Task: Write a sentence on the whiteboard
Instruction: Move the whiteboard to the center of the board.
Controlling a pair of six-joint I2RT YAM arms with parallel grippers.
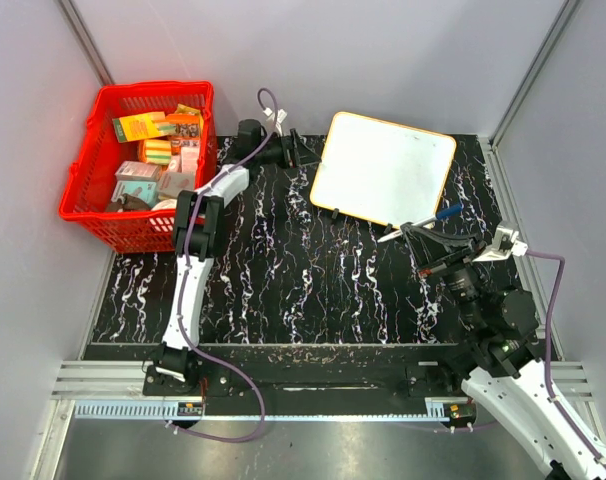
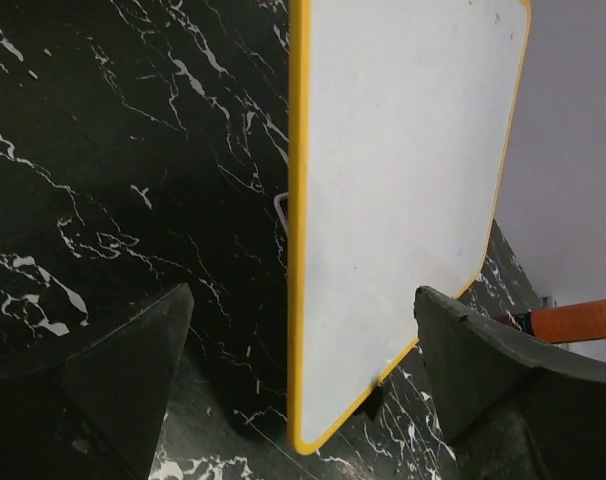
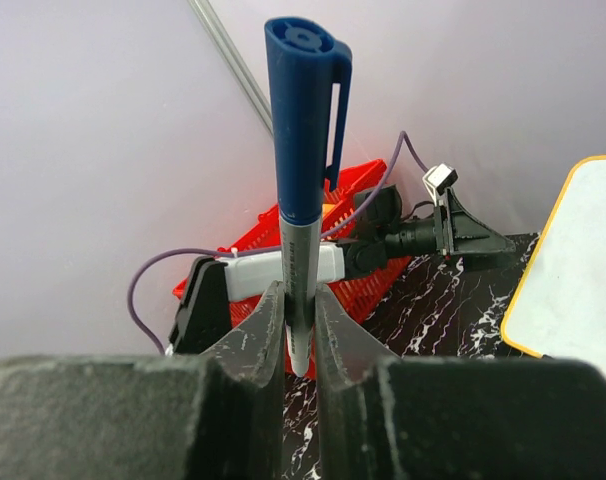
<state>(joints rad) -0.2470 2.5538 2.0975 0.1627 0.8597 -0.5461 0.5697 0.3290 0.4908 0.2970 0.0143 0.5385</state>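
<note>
Presently, the whiteboard (image 1: 383,168) stands propped at a slant on the black marbled worktop (image 1: 313,290), upper centre-right in the top view. The left gripper (image 1: 299,152) sits just beside its left edge, jaws spread wide. The right gripper (image 3: 298,305), near the board's lower right corner, has its jaws pinching a blue marker (image 3: 305,150). A red basket (image 1: 83,190) stands upper left.

I see a white whiteboard (image 1: 383,168) rimmed in orange-yellow, a black bench (image 1: 313,290) veined with white like marble, a red basket (image 1: 133,233), and a blue-capped marker (image 3: 301,150) with a grey barrel.
</note>
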